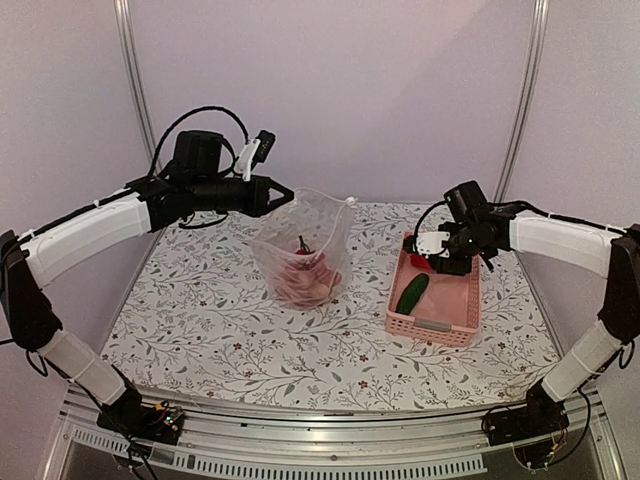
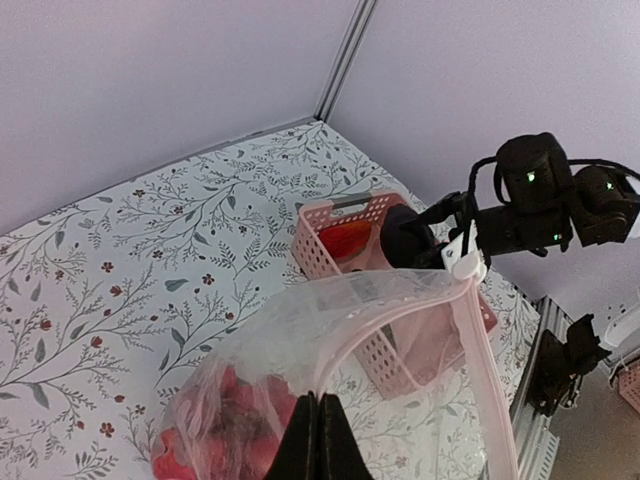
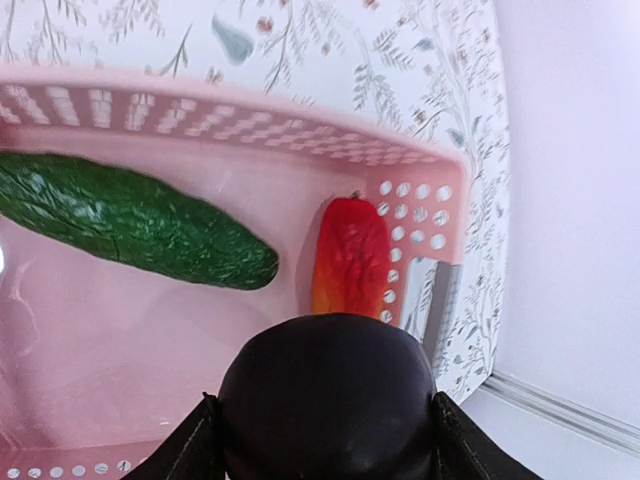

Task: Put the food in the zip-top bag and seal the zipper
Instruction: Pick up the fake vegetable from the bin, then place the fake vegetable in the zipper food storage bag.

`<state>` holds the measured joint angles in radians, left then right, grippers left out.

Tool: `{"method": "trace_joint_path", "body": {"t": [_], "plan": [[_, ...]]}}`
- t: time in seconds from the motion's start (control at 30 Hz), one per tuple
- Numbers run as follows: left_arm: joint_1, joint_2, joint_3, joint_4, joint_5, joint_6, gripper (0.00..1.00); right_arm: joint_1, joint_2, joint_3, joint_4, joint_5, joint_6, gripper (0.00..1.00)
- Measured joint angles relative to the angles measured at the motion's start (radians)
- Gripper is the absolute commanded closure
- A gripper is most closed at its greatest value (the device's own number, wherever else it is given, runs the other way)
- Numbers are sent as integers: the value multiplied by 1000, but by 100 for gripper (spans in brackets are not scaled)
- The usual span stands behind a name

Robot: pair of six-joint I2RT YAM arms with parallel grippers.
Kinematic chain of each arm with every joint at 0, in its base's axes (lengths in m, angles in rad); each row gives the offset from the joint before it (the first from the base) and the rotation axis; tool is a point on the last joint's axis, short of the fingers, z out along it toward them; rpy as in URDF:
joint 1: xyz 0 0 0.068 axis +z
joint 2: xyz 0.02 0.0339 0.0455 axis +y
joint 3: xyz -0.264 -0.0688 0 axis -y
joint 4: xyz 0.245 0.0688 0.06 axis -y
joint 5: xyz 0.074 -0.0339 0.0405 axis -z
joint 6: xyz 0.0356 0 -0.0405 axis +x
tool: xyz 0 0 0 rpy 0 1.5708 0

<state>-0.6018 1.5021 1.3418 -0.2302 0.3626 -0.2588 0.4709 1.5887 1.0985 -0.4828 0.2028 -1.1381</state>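
In the overhead view the left arm (image 1: 90, 230) rose from its base at 7 o'clock, bent at the elbow by the 9 o'clock edge, and ran its forearm toward 2 o'clock. Its wrist was level, with the left gripper (image 1: 285, 196) pointing to 3 o'clock. The fingers (image 2: 318, 440) were pressed flat together, pinching the rim of the bag (image 1: 320, 225).

The right arm (image 1: 560, 240) climbed from 5 o'clock to an elbow at the 3 o'clock edge, its forearm reaching toward 9 o'clock. The right gripper (image 1: 437, 262) tipped downward toward 7 o'clock, its jaws clamped on either side of a dark round toy (image 3: 325, 400).
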Motion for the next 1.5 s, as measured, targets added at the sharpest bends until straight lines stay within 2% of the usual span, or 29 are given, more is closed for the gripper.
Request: {"method": "trace_joint_path", "body": {"t": [0.23,0.43,0.67,0.87,1.1,1.27,1.4,1.43,1.5], "plan": [[0,4,0,0,-1,0,100,0,-170,185,-121,-256,163,73],[0,17,0,-3,-5,2,100,0,-182,421,-247,-628,306,73],[6,23,0,-8,-6,6,100,2,-93,797,-296,-1130,470,74],[17,24,0,-8,20,16,100,28,72,930,-249,-1393,634,77],[23,24,0,6,75,19,100,134,250,980,-214,-1392,759,77],[24,24,0,8,83,20,100,214,304,1007,-195,-1286,805,76],[26,24,0,9,85,19,100,232,319,1008,-190,-1188,813,74],[27,24,0,9,87,19,100,238,321,1008,-190,-1157,811,72],[29,24,0,10,89,19,100,253,323,1004,-190,-1084,798,62]]}}
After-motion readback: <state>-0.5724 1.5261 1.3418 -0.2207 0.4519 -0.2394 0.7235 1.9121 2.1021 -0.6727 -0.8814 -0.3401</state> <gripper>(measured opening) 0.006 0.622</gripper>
